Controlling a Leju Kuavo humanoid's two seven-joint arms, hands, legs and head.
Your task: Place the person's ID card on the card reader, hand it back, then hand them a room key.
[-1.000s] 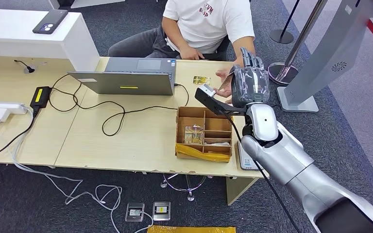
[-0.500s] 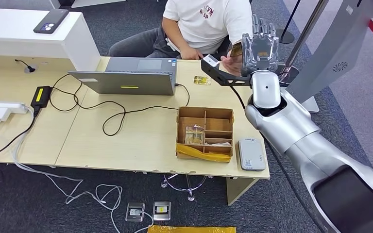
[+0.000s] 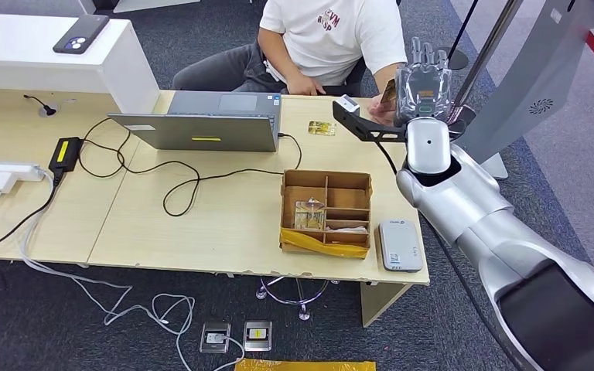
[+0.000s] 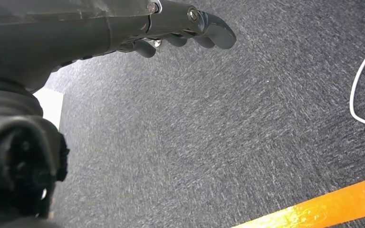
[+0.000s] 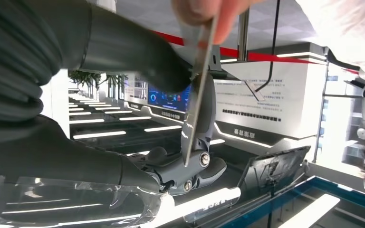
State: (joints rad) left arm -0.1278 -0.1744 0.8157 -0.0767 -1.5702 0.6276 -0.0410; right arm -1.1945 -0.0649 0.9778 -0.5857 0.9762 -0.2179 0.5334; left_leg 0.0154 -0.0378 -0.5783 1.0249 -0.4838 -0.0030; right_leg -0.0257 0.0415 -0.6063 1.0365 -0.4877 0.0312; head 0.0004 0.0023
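My right hand (image 3: 422, 86) had come up off the table's right side and out past its far right corner, so the card (image 5: 197, 90) was being handed back to the person (image 3: 332, 35). My thumb and fingers (image 5: 195, 166) were open beside it while the person's fingers (image 5: 209, 12) closed on its other end, well away from the card reader (image 3: 400, 245) at the near right corner. My left hand (image 4: 123, 28) hung over the carpet, fingers loosely curled and holding nothing.

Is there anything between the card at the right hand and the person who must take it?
Nothing visible. The right hand is open beside the card, raised beyond the table's far edge, and the person's fingers already pinch the card's end.
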